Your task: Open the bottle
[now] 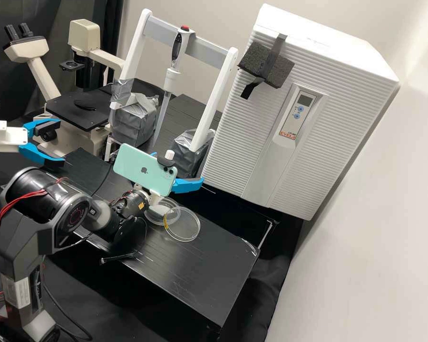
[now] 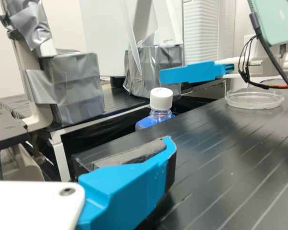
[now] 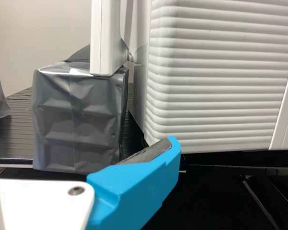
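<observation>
Bottle (image 2: 156, 120) looks untouched, white cap (image 2: 161, 97) on, standing just behind the desk's (image 1: 199, 270) far edge. The left gripper (image 1: 59, 142) hangs with jaws apart off the left corner. The right gripper (image 1: 188, 184) sits beside the grey taped block next to the white machine, jaws apart too. I'd clamp the body low with one and grip the cap squarely with the other before twisting.
</observation>
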